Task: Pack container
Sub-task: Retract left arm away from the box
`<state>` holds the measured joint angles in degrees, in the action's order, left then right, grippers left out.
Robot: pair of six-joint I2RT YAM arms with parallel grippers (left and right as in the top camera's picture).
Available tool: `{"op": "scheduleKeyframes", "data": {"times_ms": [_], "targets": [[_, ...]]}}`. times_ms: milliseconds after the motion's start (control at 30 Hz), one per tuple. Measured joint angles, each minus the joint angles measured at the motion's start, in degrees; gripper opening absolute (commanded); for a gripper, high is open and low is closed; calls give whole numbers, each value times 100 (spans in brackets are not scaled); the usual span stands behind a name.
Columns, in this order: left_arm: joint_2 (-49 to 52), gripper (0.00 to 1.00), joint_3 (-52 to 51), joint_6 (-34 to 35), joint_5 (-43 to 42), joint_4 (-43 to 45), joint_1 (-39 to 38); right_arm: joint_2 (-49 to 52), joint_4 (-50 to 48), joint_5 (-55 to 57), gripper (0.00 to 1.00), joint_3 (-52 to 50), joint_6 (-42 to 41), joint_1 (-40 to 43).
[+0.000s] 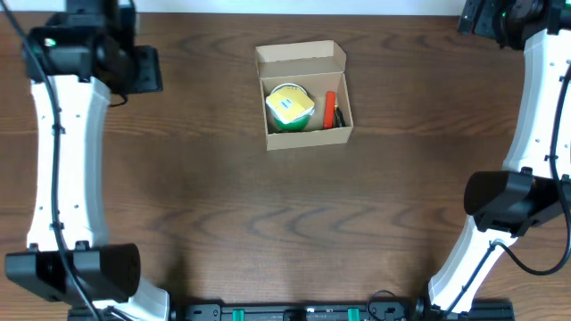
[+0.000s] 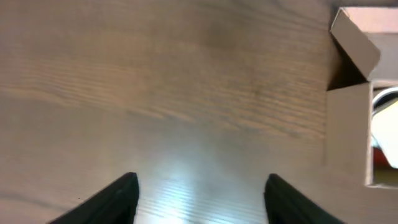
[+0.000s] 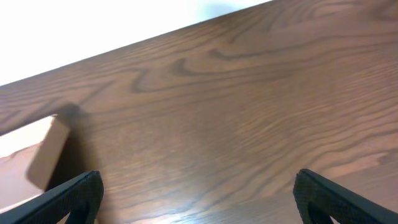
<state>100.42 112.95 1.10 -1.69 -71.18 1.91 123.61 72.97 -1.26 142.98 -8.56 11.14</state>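
While the left end effector (image 2: pixel 200 186) and the right end effector (image 3: pixel 198 180) gape empty, the open cardboard box (image 1: pixel 308 136) sits far-centre on the desk (image 1: pixel 268 223), holding a yellow-green roll (image 1: pixel 289 106) and a red marker (image 1: pixel 329 109).

Dark brown wood-grain table (image 1: pixel 268 223); white strip (image 1: pixel 294 5) beyond far edge; soft glare on tabletop.
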Motion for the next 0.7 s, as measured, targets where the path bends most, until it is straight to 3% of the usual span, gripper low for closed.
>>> {"op": "scheduleKeyframes", "data": {"times_ms": [67, 100, 133, 167, 300, 367, 433, 700], "targets": [[105, 74, 0, 160, -210, -83, 138, 0, 35, -214, 64, -15, -63, 0], [125, 68, 0, 177, -249, -87, 153, 0, 42, -262, 55, -20, -83, 0], [170, 52, 0, 238, -310, -94, 175, 0, 44, -363, 42, -42, -105, -13], [208, 47, 0, 293, -361, -92, 177, 0, 46, -452, 31, -81, -116, -26], [413, 38, 0, 365, -621, -9, 162, 0, 7, -654, 7, -415, -219, -166], [568, 32, 0, 365, -837, 61, 155, 0, -79, -693, 1, -625, -205, -254], [793, 6, 0, 520, -1071, 125, 151, 0, -219, -737, 1, -960, -234, -393], [1707, 6, 0, 870, -2225, 684, 140, 181, -1082, -1556, 1, -2122, -407, -717]]}}
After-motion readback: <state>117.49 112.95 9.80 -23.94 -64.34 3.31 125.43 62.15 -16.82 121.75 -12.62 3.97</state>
